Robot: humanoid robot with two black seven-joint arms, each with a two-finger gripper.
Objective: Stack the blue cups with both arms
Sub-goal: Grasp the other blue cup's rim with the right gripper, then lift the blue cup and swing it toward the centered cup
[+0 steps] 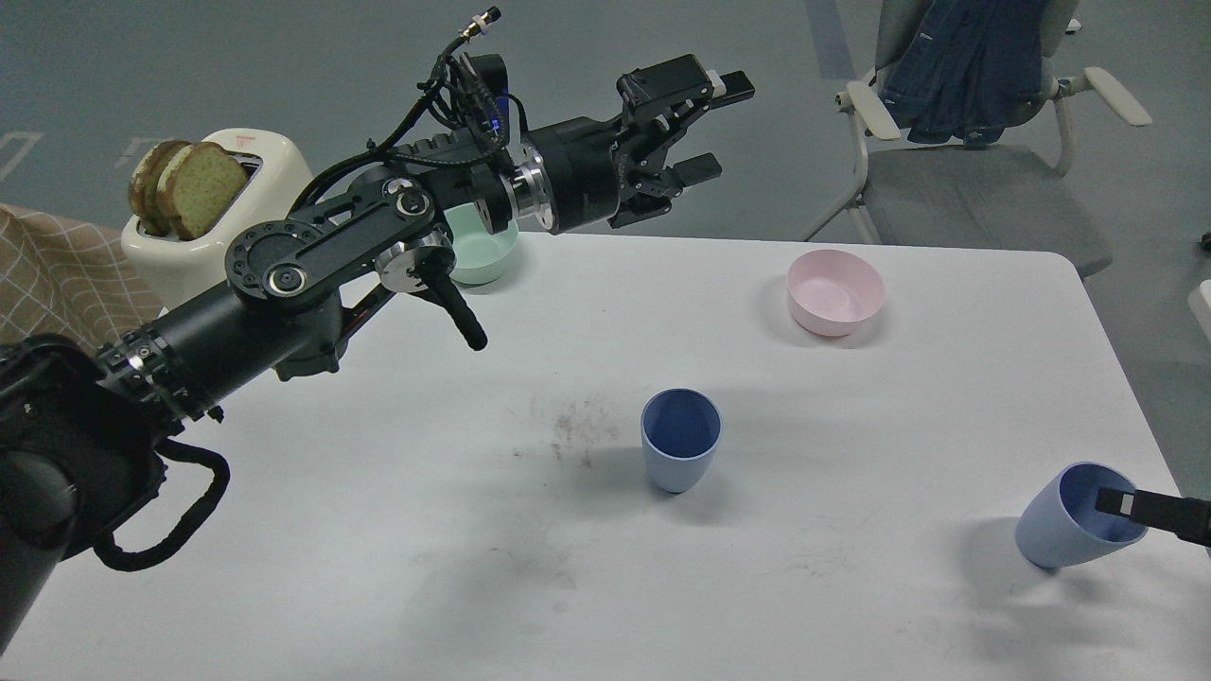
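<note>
Tilting off its base near the table's right edge, one blue cup [1074, 520] leans w/ its mouth toward the right gripper [1131, 504], which comes in from the right frame edge. One black finger [1116, 500] reaches over the rim into the cup's mouth. The rest of that gripper is cut off by the frame, so can't tell whether it's clamped on the wall or just hooked inside. The lean suggests the cup is being lifted or tipped by that finger, prob. the start of the pick.

The other blue cup [681, 440] stands upright, mouth up, roughly mid-table [378, 567], well apart from the tilted one. It looks like the receiving cup: open top is free, nothing in it, and it sits where both arms could reach.

Left arm [284, 284] comes in from the left and is raised above the far part of the table. Its left gripper [710, 128] has fingers spread w/ nothing between them, parked high, likely to stay out of the way or wait to steady the centre cup.

Not part of the job: pink bowl [836, 292] beyond the centre cup, mint-green bowl [484, 251] partly hidden behind the left wrist, toaster [222, 227] w/ bread slices [187, 187] at far left, chair [956, 142] w/ a denim jacket [970, 66] past the table. A brownish smudge [577, 426] marks the tabletop just left of the centre cup.

Stacking not yet done; cups are apart.
</note>
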